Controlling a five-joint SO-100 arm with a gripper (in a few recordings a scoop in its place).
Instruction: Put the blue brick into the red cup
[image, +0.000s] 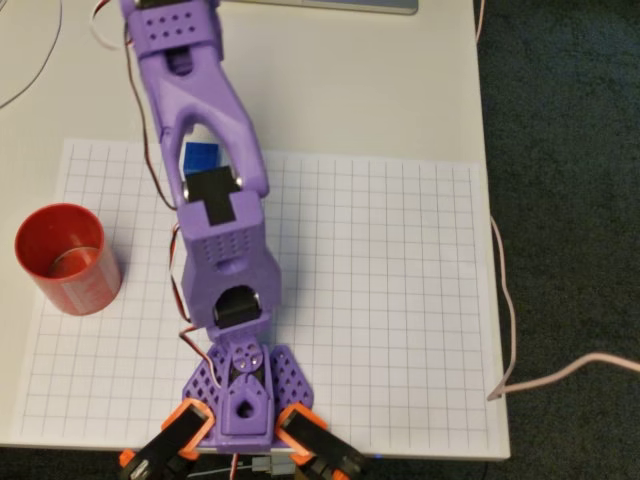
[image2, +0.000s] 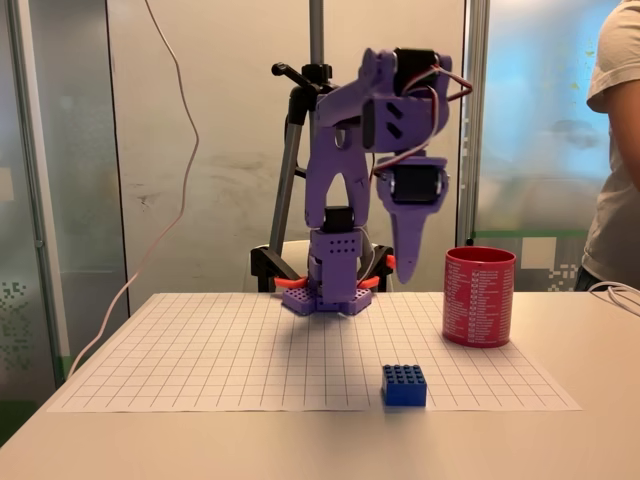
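Hovering my purple two-finger gripper (image2: 408, 262) high over the gridded paper mat (image: 400, 300), jaws closed and empty, I am lining up above the small blue studded plastic brick (image2: 404, 384), which is sitting well apart from the round red plastic cup (image2: 479, 297).

Purple 3D-printed arm (image: 215, 190), black servo motors, perforated panels, thin red-and-white cables along links, orange clamps (image: 180, 425) at base.
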